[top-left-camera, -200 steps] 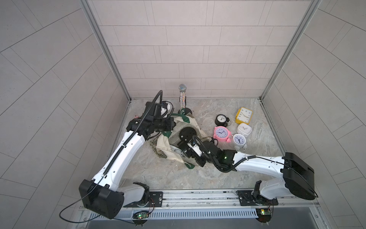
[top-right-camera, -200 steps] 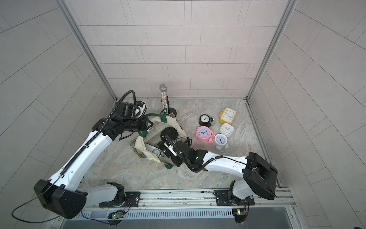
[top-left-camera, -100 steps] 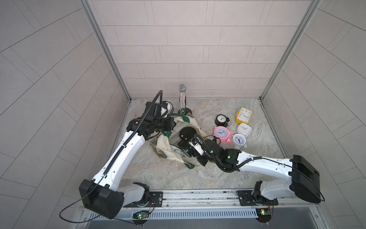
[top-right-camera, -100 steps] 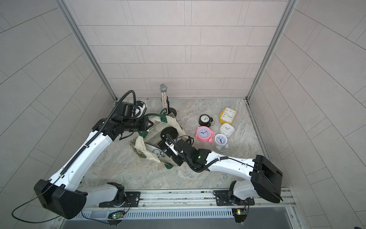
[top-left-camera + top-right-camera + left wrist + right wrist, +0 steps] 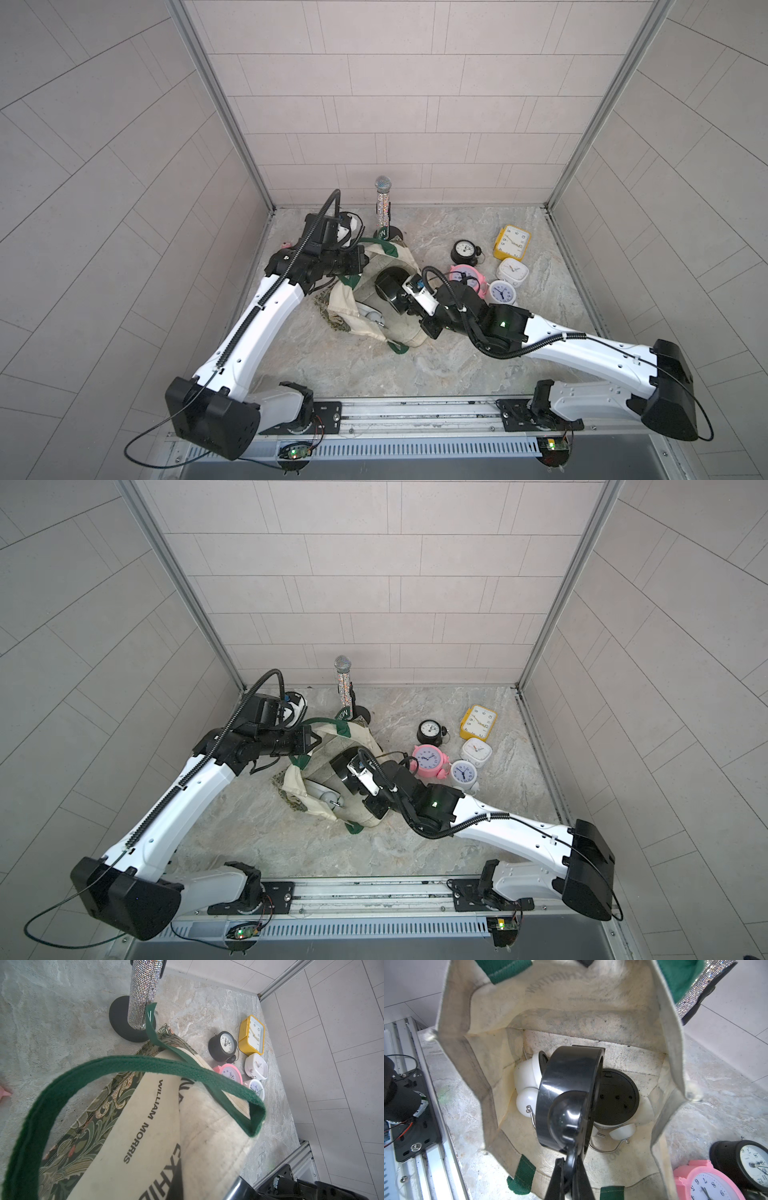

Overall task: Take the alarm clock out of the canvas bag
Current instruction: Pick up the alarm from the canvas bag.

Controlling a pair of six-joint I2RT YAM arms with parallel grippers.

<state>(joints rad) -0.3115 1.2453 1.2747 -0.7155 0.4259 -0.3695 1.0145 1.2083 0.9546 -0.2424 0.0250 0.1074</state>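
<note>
Left jaws clamp the rim of the canvas bag (image 5: 340,307), propping its mouth open near the tabletop's left edge; right jaws pinch a black alarm clock (image 5: 566,1093) by its top, hanging just above that mouth; white clocks (image 5: 527,1080) lie inside.

Right arm (image 5: 582,353) elbow swung out right; wrist stayed over canvas bag (image 5: 343,301).
</note>
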